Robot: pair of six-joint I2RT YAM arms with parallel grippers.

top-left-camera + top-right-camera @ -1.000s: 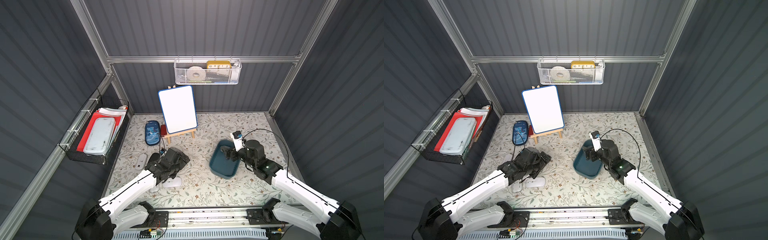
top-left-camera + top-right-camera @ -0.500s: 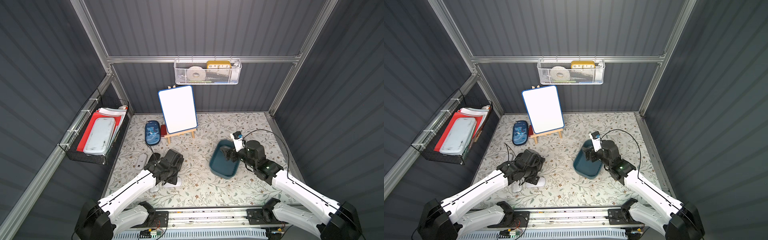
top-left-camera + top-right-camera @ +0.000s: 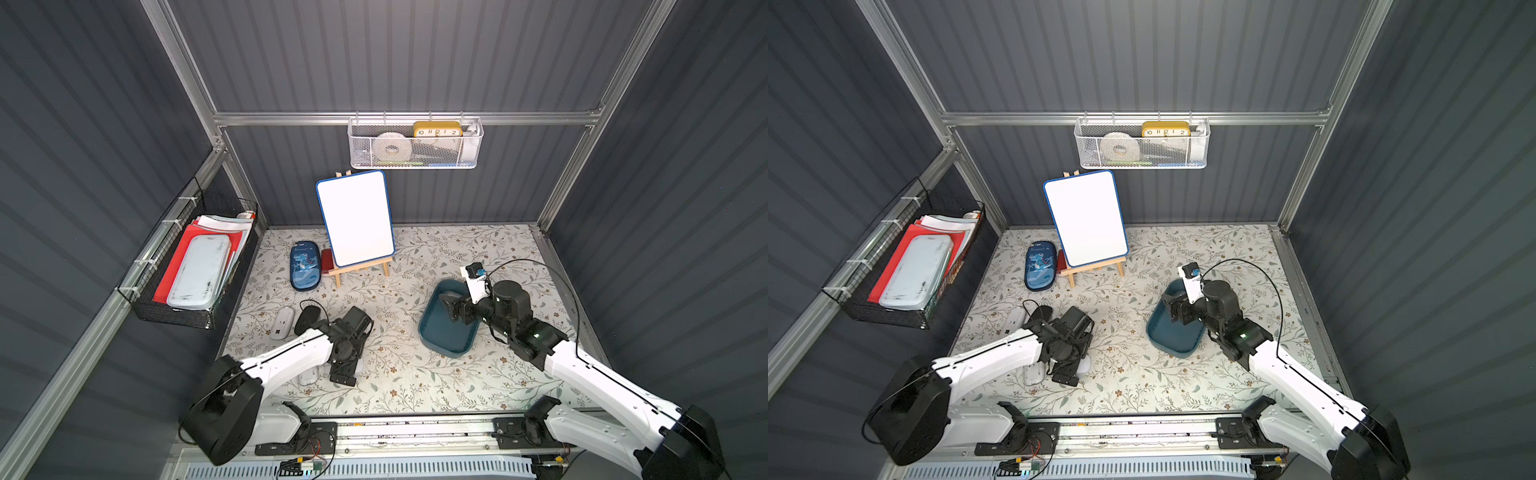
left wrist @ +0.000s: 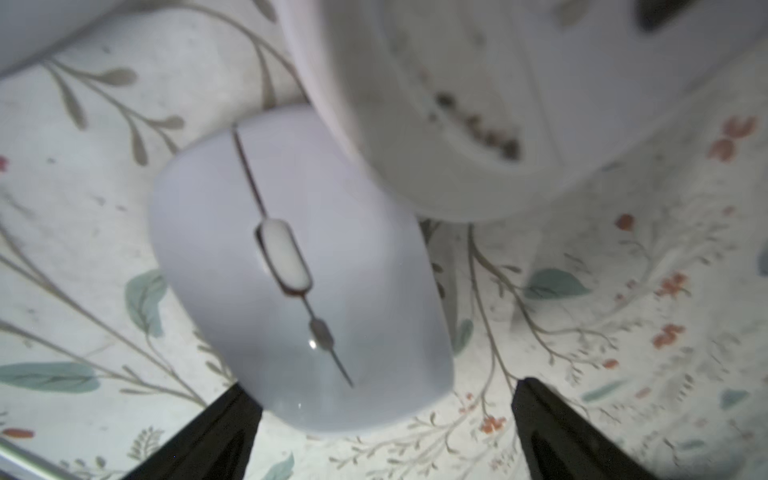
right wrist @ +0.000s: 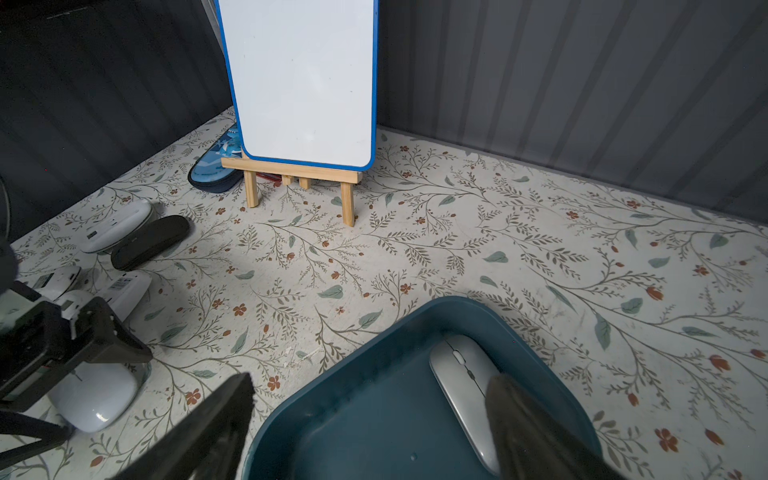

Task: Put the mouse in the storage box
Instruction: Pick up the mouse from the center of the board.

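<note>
The left claw (image 4: 380, 395) stood wide open and low, holding nothing, and its two black fingers (image 4: 216, 436) reached only the near end of the white mouse (image 4: 291, 270), which lay on the flowered cover (image 4: 623, 291), well apart from the storage box (image 3: 446, 338). The mouse sat closer to one finger than to the other, so I judged that a closing from here could push it sideways before both fingers met it, or pinch only its smooth rounded end and let it slip out on the lift. A second white mouse (image 4: 457, 104), blurred, seemed to lie against or over its far end; I could not tell which, but it could be dragged along or tip the gripped one. In a top view a black mouse (image 3: 306, 321) lay near the same arm. The right claw (image 5: 372, 384), also open and empty, hung over the storage box, where a silver mouse (image 5: 463, 374) already lay; if it kept that place, the two arms could meet above the box at the drop.
</note>
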